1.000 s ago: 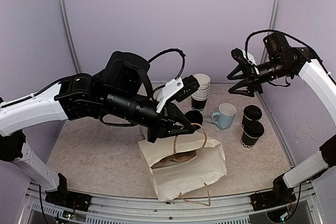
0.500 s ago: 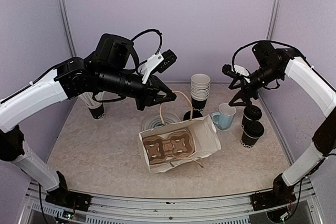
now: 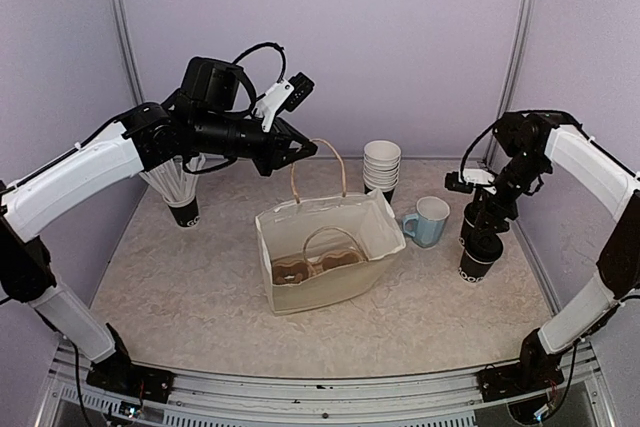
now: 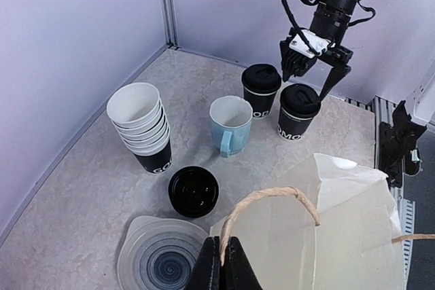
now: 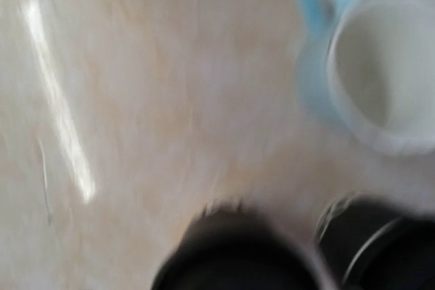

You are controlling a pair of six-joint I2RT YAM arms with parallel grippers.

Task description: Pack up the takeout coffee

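Note:
Two black lidded takeout coffee cups stand at the right: the near one (image 3: 480,259) (image 4: 299,110) and the far one (image 4: 261,89), half hidden by my arm in the top view. My right gripper (image 3: 487,215) (image 4: 314,66) hangs just above the near cup, its fingers spread open and empty. The right wrist view is blurred and shows the table top, the light blue mug and dark cup tops (image 5: 231,252). My left gripper (image 3: 303,151) (image 4: 228,256) is shut on the rope handle (image 4: 272,198) of the white paper bag (image 3: 330,252). It holds the bag upright, with a cardboard cup carrier (image 3: 310,269) inside.
A light blue mug (image 3: 428,220) and a stack of empty cups (image 3: 382,167) stand behind the bag. A third black lidded cup (image 4: 194,191) and a swirl-patterned plate (image 4: 160,256) sit behind it too. A black cup of white sticks (image 3: 180,192) stands far left.
My left gripper rose and moved back-left with the handle, bringing the bag from lying on its side to standing upright. My right gripper swung right and down over the lidded cups.

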